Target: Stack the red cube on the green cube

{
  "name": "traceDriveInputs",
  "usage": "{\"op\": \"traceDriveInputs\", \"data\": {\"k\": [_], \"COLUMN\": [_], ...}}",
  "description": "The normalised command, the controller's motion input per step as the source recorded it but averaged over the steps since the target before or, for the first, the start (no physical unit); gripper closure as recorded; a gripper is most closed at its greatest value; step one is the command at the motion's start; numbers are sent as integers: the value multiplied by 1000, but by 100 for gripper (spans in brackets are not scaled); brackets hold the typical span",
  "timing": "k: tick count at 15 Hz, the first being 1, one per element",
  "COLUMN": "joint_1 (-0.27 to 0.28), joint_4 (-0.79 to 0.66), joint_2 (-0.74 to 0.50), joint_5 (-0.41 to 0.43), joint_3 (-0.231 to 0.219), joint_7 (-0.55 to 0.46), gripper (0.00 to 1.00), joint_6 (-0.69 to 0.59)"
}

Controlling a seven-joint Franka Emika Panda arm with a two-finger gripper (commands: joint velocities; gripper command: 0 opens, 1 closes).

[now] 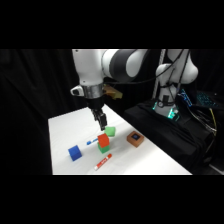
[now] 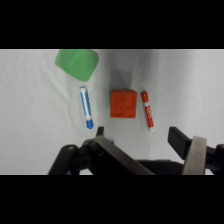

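In the side view, the white arm's gripper [image 1: 101,121] is being held above the middle of the white table [image 1: 65,125], just over a small orange-red cube [image 1: 104,141]. That red cube is being carried on top of a deep green cube [image 1: 103,149], of which much of the sides is showing beneath it, so the stack is judged to be made already. A paler green cube [image 1: 110,131] is lying just behind the stack, a blue cube [image 1: 75,153] well to its left, a brown block with a dark blue top [image 1: 134,138] to its right. A blue-and-white marker [image 1: 92,142] is lying just left of the stack and a red-and-white marker [image 1: 103,161] below it.

In the wrist view, the red cube [image 2: 123,103] is being seen from straight above, centred in the frame, which is hiding the green cube under it. The blue-and-white marker [image 2: 86,106] is lying to its left, the red-and-white marker [image 2: 147,109] just to its right, the paler green cube [image 2: 76,63] at the upper left. The dark fingers [image 2: 178,140] are being held spread apart at the bottom edge, with nothing gripped between them, presumably because the cube is being left released.
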Motion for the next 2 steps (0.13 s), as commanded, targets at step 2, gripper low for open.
{"op": "traceDriveInputs", "data": {"k": [2], "joint_1": [-42], "joint_4": [157], "joint_2": [-109], "joint_5": [57], "joint_3": [46], "joint_7": [-177], "gripper": [0], "joint_6": [-345]}}
